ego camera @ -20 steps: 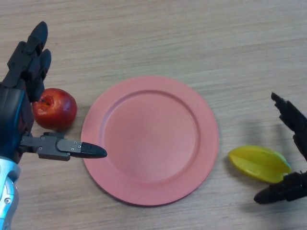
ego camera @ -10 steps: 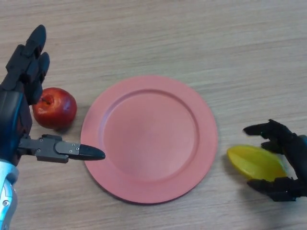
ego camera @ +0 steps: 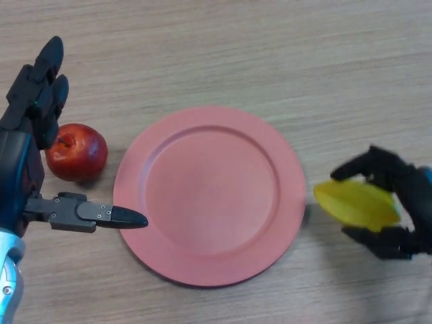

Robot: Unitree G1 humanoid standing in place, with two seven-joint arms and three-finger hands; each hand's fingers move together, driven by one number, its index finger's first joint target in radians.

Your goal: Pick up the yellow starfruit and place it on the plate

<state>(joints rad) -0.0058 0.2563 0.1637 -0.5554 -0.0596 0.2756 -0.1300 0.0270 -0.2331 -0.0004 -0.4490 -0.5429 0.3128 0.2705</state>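
At right of frame, the right hand (ego camera: pixel 395 206) pinches the starfruit (ego camera: pixel 356 203) beside the plate (ego camera: pixel 209 194); the slick fruit could slip; the left hand (ego camera: pixel 30 145) hovers open at far left.

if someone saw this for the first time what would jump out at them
The big round pink plate sits mid-table on the pale wooden table. At the right edge, the robot's black right hand is curled round the glossy yellow starfruit, just clear of the plate's rim. On the left, a shiny red apple lies beside the open left hand.
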